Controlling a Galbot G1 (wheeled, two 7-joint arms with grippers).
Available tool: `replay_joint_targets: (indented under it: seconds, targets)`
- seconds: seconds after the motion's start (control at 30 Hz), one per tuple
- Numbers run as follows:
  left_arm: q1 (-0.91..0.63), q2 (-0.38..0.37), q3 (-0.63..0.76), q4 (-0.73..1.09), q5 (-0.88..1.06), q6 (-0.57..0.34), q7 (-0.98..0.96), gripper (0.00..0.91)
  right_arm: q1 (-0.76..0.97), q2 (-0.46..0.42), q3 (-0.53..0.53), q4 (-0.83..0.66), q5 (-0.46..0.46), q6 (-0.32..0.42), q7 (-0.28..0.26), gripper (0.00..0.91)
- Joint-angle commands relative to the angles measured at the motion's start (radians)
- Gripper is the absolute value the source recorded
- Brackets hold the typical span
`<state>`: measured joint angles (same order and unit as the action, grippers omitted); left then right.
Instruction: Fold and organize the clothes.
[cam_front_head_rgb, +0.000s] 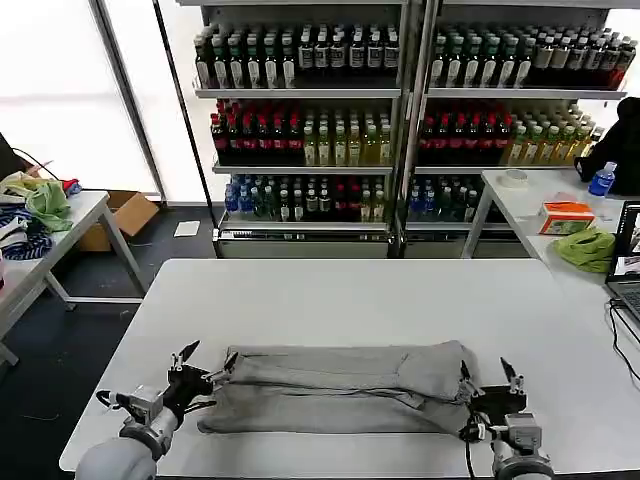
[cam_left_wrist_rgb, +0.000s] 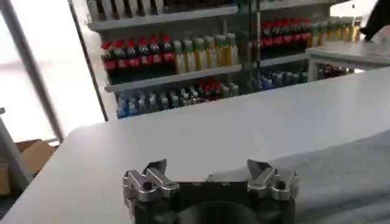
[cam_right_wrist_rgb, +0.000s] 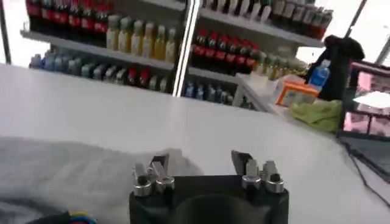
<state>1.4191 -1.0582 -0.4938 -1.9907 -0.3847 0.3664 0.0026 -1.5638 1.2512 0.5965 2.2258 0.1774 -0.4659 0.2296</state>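
The light grey T-shirt lies folded into a long band across the near part of the white surface, running from the robot's left to its right, with its right end bunched a little higher. At the band's left end the left end effector sits low over the surface with its 2 fingers spread, one finger tip touching or just beside the cloth edge; in the left wrist view the left end effector shows the same wide gap, grey cloth beside one finger. At the band's right end the right end effector has its fingers spread too, one beside the cloth, the other over bare surface. The right wrist view shows the right end effector parted, grey cloth reaching to one finger.

Behind the surface, shelves hold rows of bottles. A cardboard box stands on the floor at left; its contents cannot be made out.
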Motion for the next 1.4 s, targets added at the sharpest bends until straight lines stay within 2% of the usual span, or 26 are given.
replay_joint_targets:
  seconds: [0.03,0.9,0.93,0.97,1.0,1.03,1.13,1.4]
  targets:
    - [0.031,-0.150,-0.042,0.005,-0.021,0.017,-0.033,0.907,0.012,-0.005,0.043,0.097,0.061,-0.010,0.013,0.907]
    - [0.033,-0.195,0.007,0.059,0.028,0.019,-0.006,0.907,-0.017,-0.004,0.015,0.091,0.045,0.007,0.017,0.907]
    - [0.033,-0.196,0.008,0.061,0.030,0.018,-0.005,0.846,-0.017,-0.005,0.016,0.092,0.047,0.007,0.017,0.907]
    - [0.033,-0.197,0.008,0.064,0.031,0.017,-0.005,0.655,-0.017,-0.006,0.017,0.092,0.048,0.007,0.018,0.907]
    - [0.031,-0.197,0.008,0.067,0.032,0.016,-0.003,0.212,-0.017,-0.007,0.018,0.094,0.049,0.006,0.017,0.907]
    - [0.030,-0.198,0.008,0.070,0.032,0.015,0.000,0.030,-0.017,-0.007,0.019,0.095,0.050,0.006,0.017,0.907]
    - [0.033,-0.198,0.007,0.081,0.036,0.010,0.010,0.000,-0.013,-0.010,0.022,0.096,0.053,0.005,0.017,0.907]
    - [0.035,-0.204,-0.005,0.081,0.038,-0.013,0.031,0.000,0.005,-0.011,0.042,0.077,0.069,0.005,0.022,0.907]
